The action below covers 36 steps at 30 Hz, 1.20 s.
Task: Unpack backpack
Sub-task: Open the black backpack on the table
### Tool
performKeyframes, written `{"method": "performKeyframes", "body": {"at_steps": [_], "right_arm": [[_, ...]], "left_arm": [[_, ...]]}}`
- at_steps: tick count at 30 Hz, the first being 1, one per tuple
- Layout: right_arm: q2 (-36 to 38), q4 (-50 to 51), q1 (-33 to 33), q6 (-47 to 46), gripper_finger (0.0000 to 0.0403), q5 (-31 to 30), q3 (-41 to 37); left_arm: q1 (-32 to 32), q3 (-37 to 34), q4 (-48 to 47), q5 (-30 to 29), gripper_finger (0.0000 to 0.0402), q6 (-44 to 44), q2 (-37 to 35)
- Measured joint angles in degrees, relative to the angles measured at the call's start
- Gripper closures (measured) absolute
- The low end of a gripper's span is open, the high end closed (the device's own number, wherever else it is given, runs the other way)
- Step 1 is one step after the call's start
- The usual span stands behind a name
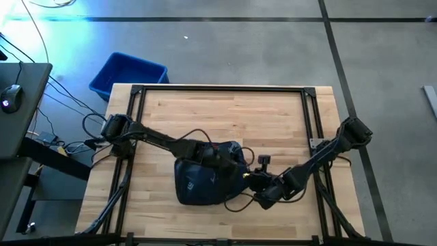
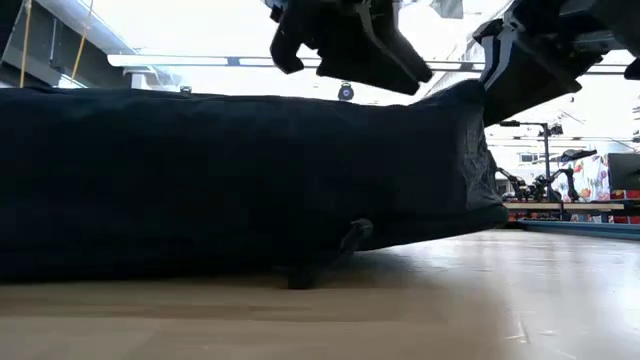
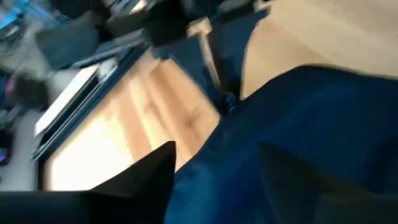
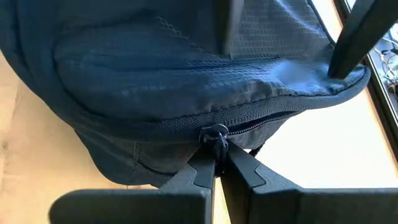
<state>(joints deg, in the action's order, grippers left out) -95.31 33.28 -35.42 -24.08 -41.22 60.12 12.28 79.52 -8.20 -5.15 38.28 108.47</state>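
Your low view is backlit: bright glare washes out the room. Your left wrist view is smeared with motion blur.

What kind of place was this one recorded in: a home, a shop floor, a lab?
Most likely a robotics lab or workshop. A bare wooden table with a dark metal frame stands on a taped concrete floor, a desk with a computer mouse and loose cables sits beside it, and more equipment stands behind the backpack.
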Motion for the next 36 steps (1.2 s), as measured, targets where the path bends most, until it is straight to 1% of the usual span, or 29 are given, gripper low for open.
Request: {"method": "performKeyframes", "body": {"at_steps": [2, 5, 7, 9, 11, 12, 14, 16, 17, 18, 21, 23, 28, 30, 34, 36], "right_arm": [[-0.02, -0.19, 0.00, 0.00, 0.0403, 0.25, 0.00], [-0.02, -0.77, 0.07, 0.11, 0.0403, 0.77, 0.00], [-0.04, -0.99, 0.04, 0.10, 0.0403, 1.75, 0.00], [-0.04, -1.35, 0.07, 0.10, 0.0403, 2.31, 0.00], [-0.09, -1.55, 0.07, 0.09, 0.0403, 2.42, 0.00], [-0.28, -2.05, 0.07, 0.09, 0.0403, 2.43, 0.00], [-0.90, -2.71, 0.07, 0.09, 0.0403, 2.52, 0.00], [-1.91, -3.46, 0.07, 0.07, 0.0403, 3.65, 0.00], [-2.59, -3.72, 0.07, 0.07, 0.0403, 4.22, 0.00], [-3.20, -3.74, 0.10, -0.05, 0.0403, 4.73, 0.00], [-4.45, -3.31, 0.01, -1.02, 0.0403, 5.29, 0.00], [-4.68, -2.99, -0.22, -1.60, 0.0403, 5.28, 0.00], [-4.70, -2.91, -0.87, -1.65, 0.0402, 5.11, 0.03], [-4.72, -3.66, -0.88, -2.15, 0.0402, 6.01, 0.16], [-4.91, -4.02, -0.72, -2.99, 0.0402, 4.34, 0.26], [-5.20, -5.31, -0.71, -2.82, 0.0402, 2.94, 0.26]], "left_arm": [[-0.67, 0.00, 0.10, 2.48, 0.0172, 1.23, 1.19], [-1.50, -0.04, 0.70, 2.97, 0.0166, 3.12, 3.17], [-1.87, -0.04, 1.34, 2.75, 0.0169, 3.67, 4.06], [-1.92, -0.04, 1.57, 1.84, 0.0185, 4.04, 4.73], [-1.88, -0.04, 2.23, 0.62, 0.0215, 5.26, 5.21], [-1.79, -0.04, 2.46, 0.12, 0.0236, 5.94, 5.36], [-1.69, -0.04, 3.22, -0.31, 0.0290, 6.41, 5.46], [-1.73, -0.04, 3.62, -0.43, 0.0355, 5.42, 5.46], [-1.79, -0.04, 3.48, -0.97, 0.0377, 4.34, 5.46], [-1.87, -0.04, 3.43, -1.96, 0.0387, 2.86, 5.48], [-2.16, -0.04, 1.83, -6.81, 0.0394, 0.66, 5.48], [-2.51, -0.04, -0.22, -8.79, 0.0399, -0.57, 5.48], [-4.72, 0.02, -5.96, -11.77, 0.0401, -8.02, 5.48], [-5.91, 0.00, -7.84, -15.20, 0.0401, -11.09, 5.48], [-7.46, 0.00, -9.30, -21.11, 0.0401, -16.39, 5.48], [-7.99, 0.00, -9.73, -21.45, 0.0401, -18.39, 5.48]]}}
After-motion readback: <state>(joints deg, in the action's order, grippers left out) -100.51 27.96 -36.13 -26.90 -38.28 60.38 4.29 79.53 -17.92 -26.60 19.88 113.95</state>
